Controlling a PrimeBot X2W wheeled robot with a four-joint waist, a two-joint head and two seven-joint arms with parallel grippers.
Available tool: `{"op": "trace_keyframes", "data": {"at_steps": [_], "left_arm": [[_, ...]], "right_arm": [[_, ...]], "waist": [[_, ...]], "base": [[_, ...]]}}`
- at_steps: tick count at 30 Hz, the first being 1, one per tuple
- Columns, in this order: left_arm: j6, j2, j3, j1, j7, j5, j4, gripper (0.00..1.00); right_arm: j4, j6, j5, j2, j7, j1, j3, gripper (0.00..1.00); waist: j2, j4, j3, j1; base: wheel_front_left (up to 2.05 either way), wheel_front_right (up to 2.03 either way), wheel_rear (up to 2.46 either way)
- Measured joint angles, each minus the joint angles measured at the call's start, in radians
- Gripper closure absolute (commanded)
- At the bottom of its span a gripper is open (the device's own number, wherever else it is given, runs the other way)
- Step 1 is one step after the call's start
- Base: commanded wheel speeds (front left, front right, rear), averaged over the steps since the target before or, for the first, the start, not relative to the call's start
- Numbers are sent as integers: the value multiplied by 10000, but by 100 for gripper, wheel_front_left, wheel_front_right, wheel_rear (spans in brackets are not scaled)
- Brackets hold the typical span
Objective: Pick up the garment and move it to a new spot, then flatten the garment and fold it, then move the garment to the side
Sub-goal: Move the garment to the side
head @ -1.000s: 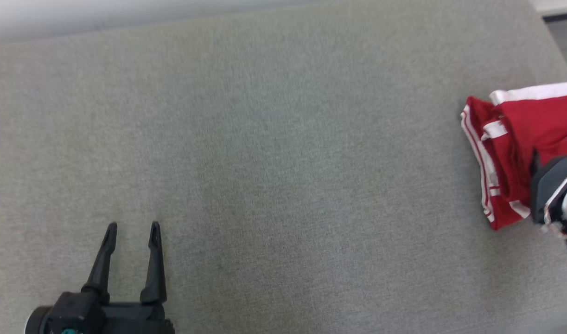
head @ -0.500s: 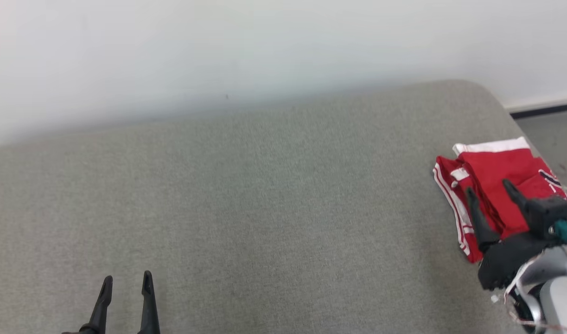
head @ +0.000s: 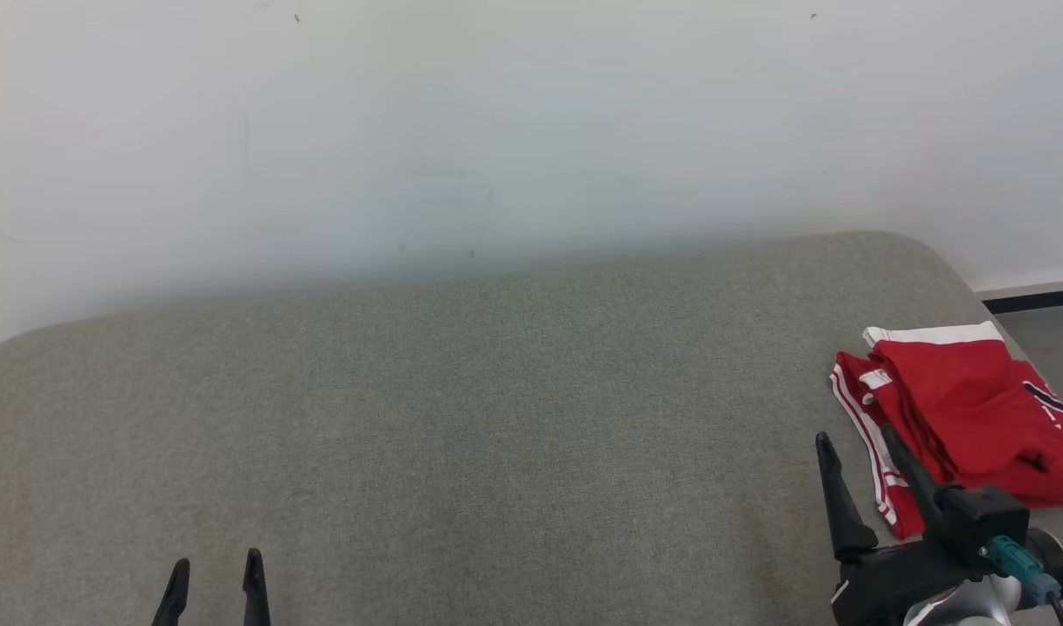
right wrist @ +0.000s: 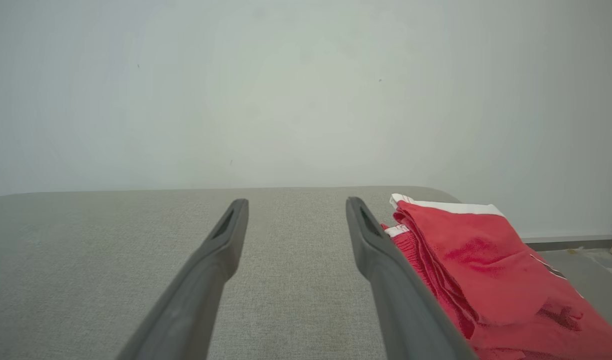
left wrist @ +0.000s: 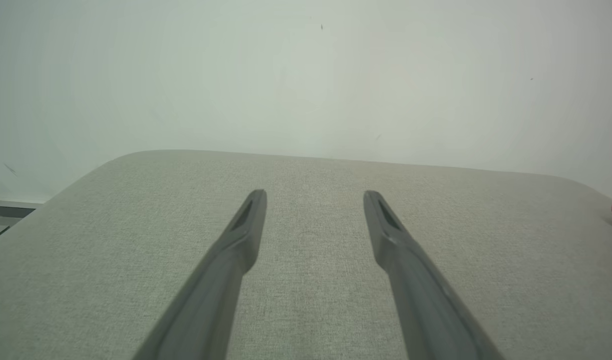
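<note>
Both jaws wide, empty — red garment lies lengthwise near-to-far, white band at far end.

The table is covered in grey woven cloth, matt and slightly coarse. The garment is soft red cloth with white bands, matt and creased. The fingers look like smooth, dark, matt plastic. The wall is smooth, matt white.

I can read no text, number or brand anywhere. The red garment carries a dark print near its right edge (lettering perhaps, but too small and blurred for me to tell).
</note>
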Motion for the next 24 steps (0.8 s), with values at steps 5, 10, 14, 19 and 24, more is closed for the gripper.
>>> {"op": "trace_keyframes", "data": {"at_steps": [5,10,14,19,24], "left_arm": [[-130,0,173,190,0,58,119,0],[-182,0,211,190,0,86,155,0],[-163,0,221,190,0,84,130,0],[-113,0,186,191,0,48,104,0],[-67,0,121,184,0,17,111,0]], "right_arm": [[704,0,-44,385,-257,-12,63,0],[1103,0,-236,339,-424,-68,314,0],[1227,0,-234,391,-552,-117,362,0],[1206,0,-385,441,-648,-156,502,0],[1170,0,-476,585,-694,-81,596,0]], "waist": [[0,108,-177,1],[1,179,-173,2],[1,184,-172,2],[1,143,-149,3],[1,141,-122,2]], "base": [[0,0,0],[0,0,0],[0,0,0],[0,0,0],[0,0,0]]}}
